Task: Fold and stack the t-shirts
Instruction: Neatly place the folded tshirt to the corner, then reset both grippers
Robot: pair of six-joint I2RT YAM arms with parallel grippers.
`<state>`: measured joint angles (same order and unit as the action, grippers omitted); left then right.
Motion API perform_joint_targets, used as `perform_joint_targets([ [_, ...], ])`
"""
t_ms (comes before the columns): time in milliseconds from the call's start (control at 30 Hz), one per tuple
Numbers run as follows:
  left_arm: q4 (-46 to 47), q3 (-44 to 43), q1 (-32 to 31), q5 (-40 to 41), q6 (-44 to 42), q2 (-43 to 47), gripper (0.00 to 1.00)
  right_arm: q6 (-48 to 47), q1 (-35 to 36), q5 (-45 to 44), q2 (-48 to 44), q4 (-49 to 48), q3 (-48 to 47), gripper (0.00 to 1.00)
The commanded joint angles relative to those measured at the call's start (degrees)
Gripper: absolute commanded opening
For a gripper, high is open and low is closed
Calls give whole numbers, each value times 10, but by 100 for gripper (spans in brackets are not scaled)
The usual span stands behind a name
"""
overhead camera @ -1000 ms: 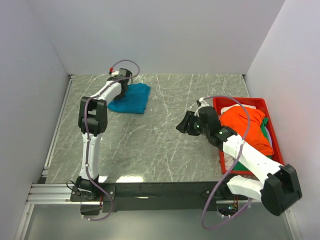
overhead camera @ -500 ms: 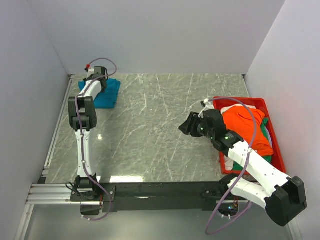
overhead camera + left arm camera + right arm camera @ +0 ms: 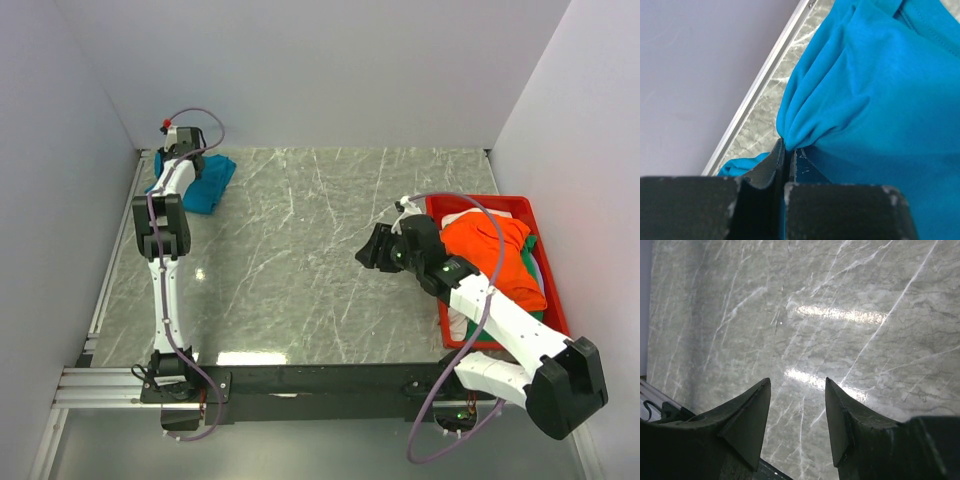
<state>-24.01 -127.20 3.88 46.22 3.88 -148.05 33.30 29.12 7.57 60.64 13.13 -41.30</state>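
Left claw (image 3: 786, 151) clamped on bunched fold of teal shirt (image 3: 875, 95), cloth spread ahead and right of it. Judged soft, light, limp; best pinched at hem corners. Right claw (image 3: 796, 410) held apart, nothing gripped.

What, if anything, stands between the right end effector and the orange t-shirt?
Only the red bin, by its left wall: the orange t-shirt lies inside it, and the right end effector, open, hovers over bare table just left of it. Nothing else visible lies between them.
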Motion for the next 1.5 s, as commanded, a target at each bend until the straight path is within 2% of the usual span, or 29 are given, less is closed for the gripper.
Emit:
perform_joint_targets([
  [0, 27, -38, 15, -14, 5, 1, 1, -13, 3, -6, 11, -14, -37, 54],
  [200, 17, -35, 31, -31, 29, 15, 6, -16, 2, -2, 28, -20, -47, 55],
  [233, 19, -31, 32, -32, 31, 21, 11, -17, 3, -1, 31, -21, -48, 55],
  [267, 22, -26, 32, -34, 35, 25, 28, -17, 3, -1, 33, -18, -50, 55],
  [367, 16, -27, 32, -53, 52, 36, 52, -20, 3, -5, 33, -16, -54, 54],
  [433, 13, -24, 32, -52, 67, 57, 63, -24, 3, -10, 33, -13, -59, 55],
  [467, 12, -24, 32, -53, 82, 64, 79, -25, 2, -12, 33, -8, -62, 55],
  [500, 8, -25, 31, -53, 90, 82, 82, -25, 2, -13, 31, -6, -63, 55],
  [600, -16, -17, 25, -71, 126, 137, 87, -26, 3, -17, 24, -2, -70, 57],
  [700, -23, 47, 12, -117, 184, 222, 90, -19, 2, -27, 21, 6, -77, 59],
  [767, -14, 121, 0, -166, 226, 268, 97, -17, 2, -23, 18, 13, -89, 62],
  [933, 4, 311, -35, -270, 320, 425, 99, -17, 2, -22, 31, 51, -120, 66],
  [1000, 24, 372, -83, -303, 336, 497, 99, -17, 1, -32, 27, 48, -118, 68],
  [1100, 54, 509, -167, -299, 360, 582, 99, -13, -4, -49, 18, 39, -102, 73],
  [1267, 60, 605, -306, -280, 368, 661, 99, -12, -14, -50, -8, 56, -97, 75],
  [1467, 91, 730, -414, -293, 363, 762, 100, -11, -14, -70, -59, 50, -55, 76],
])
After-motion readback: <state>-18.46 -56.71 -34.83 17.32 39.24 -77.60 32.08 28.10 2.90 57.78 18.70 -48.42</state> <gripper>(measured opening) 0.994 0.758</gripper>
